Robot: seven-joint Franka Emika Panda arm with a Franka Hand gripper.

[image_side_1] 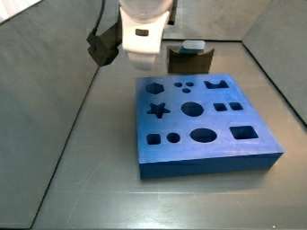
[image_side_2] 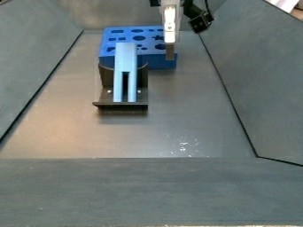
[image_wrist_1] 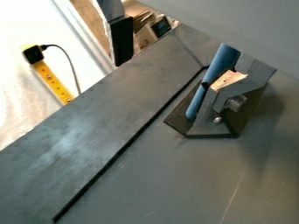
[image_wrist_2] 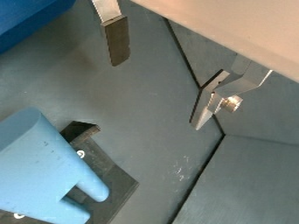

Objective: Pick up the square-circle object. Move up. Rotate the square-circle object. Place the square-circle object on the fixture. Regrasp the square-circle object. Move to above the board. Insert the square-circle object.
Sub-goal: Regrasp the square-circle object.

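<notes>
The square-circle object (image_side_2: pixel 126 71), a slim light blue peg, leans on the fixture (image_side_2: pixel 120 99), in front of the blue board (image_side_2: pixel 133 40). My gripper (image_side_2: pixel 172 40) hangs to the side of the fixture, near the board's corner, apart from the peg. In a wrist view its fingers (image_wrist_2: pixel 114 44) stand wide apart, and the gripper (image_wrist_2: pixel 163 74) is open over bare floor with nothing in it. The peg (image_wrist_2: pixel 47 166) fills that view's corner on the fixture's base plate (image_wrist_2: pixel 105 171). The peg (image_wrist_1: pixel 216 79) also shows on the fixture (image_wrist_1: pixel 228 118) beside the gripper (image_wrist_1: pixel 162 68).
The board (image_side_1: pixel 204 126) has dark cut-outs: star, hexagon, circles, squares. The fixture (image_side_1: pixel 189 59) stands just behind it. Grey walls close in the floor on both sides. A yellow tape and a black cable (image_wrist_1: pixel 52 74) lie outside the enclosure.
</notes>
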